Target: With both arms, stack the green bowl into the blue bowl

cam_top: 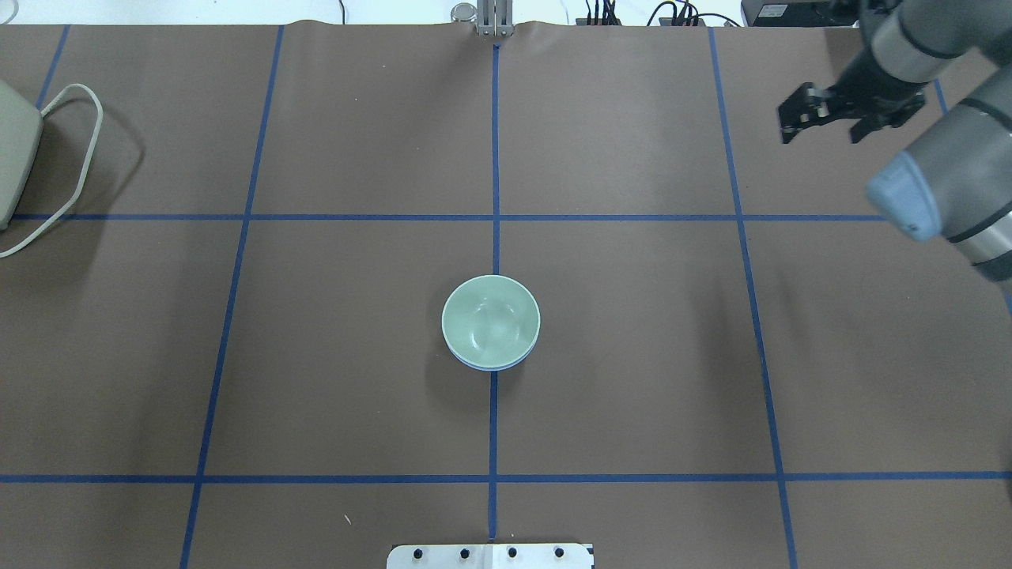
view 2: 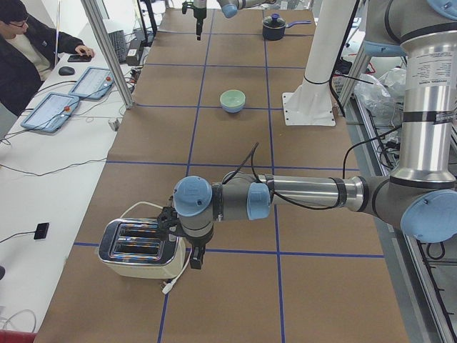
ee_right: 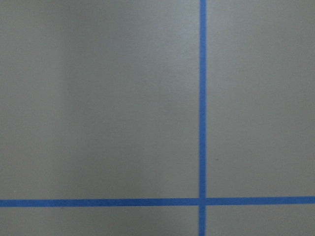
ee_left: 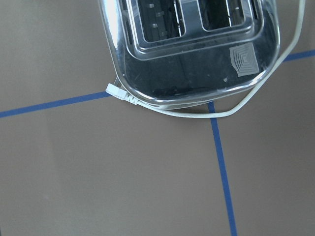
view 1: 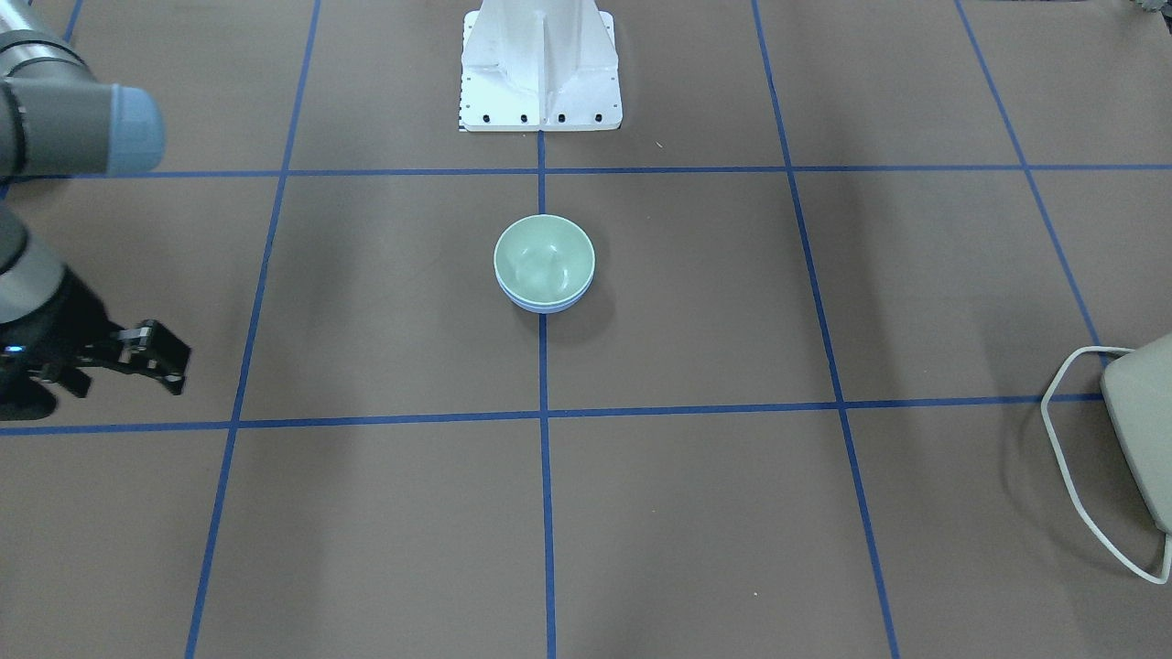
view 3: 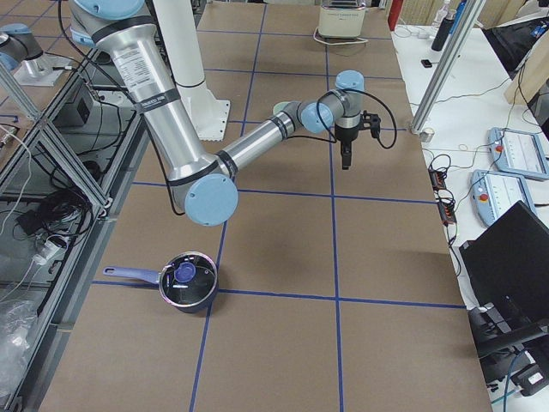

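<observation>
The pale green bowl (view 1: 544, 258) sits nested inside the blue bowl (view 1: 546, 307) at the table's centre; only the blue rim shows beneath it. The stack also shows in the overhead view, green bowl (cam_top: 490, 320) in blue bowl (cam_top: 492, 367), and small in the left side view (view 2: 232, 100). My right gripper (cam_top: 787, 118) hovers far from the bowls at the table's right side, open and empty; it also shows in the front view (view 1: 172, 361). My left gripper (view 2: 196, 259) hangs beside the toaster, seen only from the side, so I cannot tell if it is open or shut.
A toaster (view 2: 139, 250) with a white cord (ee_left: 231, 110) stands at the table's left end, just under my left wrist. The white pedestal (view 1: 540, 64) stands behind the bowls. A dark pot (view 3: 187, 279) sits at the right end. An operator (view 2: 28, 50) sits at a side desk.
</observation>
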### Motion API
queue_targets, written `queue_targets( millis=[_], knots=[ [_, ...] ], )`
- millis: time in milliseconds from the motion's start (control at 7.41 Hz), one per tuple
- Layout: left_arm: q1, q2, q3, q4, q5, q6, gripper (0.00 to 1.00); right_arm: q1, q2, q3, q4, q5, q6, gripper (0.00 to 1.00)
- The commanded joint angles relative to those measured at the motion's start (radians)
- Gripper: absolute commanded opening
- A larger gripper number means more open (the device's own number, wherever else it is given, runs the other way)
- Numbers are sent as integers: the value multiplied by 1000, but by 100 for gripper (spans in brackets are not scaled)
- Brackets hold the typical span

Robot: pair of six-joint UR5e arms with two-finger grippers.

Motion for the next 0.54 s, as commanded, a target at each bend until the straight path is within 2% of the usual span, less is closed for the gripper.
queue_targets(
  millis=[0, 135, 405],
  knots=[
    [0, 11, -25, -19, 2, -6, 98, 183, -214, 10, 1, 48, -352, 100],
    [2, 11, -22, -44, 5, -2, 98, 258, -312, 19, 3, 40, -453, 100],
    [2, 18, -24, -64, 4, -2, 98, 332, -516, 71, 15, 36, -480, 100]
  ],
)
